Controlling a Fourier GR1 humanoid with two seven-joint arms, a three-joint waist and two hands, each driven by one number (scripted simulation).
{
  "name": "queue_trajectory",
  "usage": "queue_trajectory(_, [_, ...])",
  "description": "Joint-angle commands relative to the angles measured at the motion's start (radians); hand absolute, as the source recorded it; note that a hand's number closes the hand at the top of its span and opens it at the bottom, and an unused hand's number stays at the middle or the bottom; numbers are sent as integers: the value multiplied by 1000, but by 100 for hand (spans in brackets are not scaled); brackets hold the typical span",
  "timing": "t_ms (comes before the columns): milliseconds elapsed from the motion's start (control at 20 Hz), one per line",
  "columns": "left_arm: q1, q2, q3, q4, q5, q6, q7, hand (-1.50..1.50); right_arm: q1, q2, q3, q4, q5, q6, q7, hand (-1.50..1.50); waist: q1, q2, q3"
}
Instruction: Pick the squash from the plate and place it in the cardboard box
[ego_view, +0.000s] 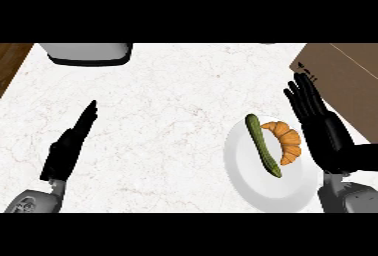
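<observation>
Where squash (263, 145) lies, right hand (319, 125) flanks.

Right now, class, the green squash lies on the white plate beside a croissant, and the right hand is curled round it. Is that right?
Not quite. In the head view the squash does lie on the plate beside the croissant, but the right hand is open at the plate's right edge, holding nothing.

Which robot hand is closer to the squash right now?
Right. The right robot hand is open just right of the plate, beside the squash. The left robot hand is open far across the counter, at the view's left.
</observation>
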Motion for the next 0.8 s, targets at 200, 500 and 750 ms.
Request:
queue_trajectory(200, [1, -88, 135, 39, 65, 136, 42, 0, 73, -127, -91, -28, 167, -27, -153, 150, -12, -29, 27])
queue_trajectory(500, [57, -159, 126, 96, 63, 171, -16, 0, 265, -104, -85, 99, 474, -301, -288, -150, -23, -26, 27])
queue_trajectory(750, [28, -200, 111, 103, 37, 187, -7, 0, 305, -156, -86, 79, 617, -353, -297, -150, -7, -28, 26])
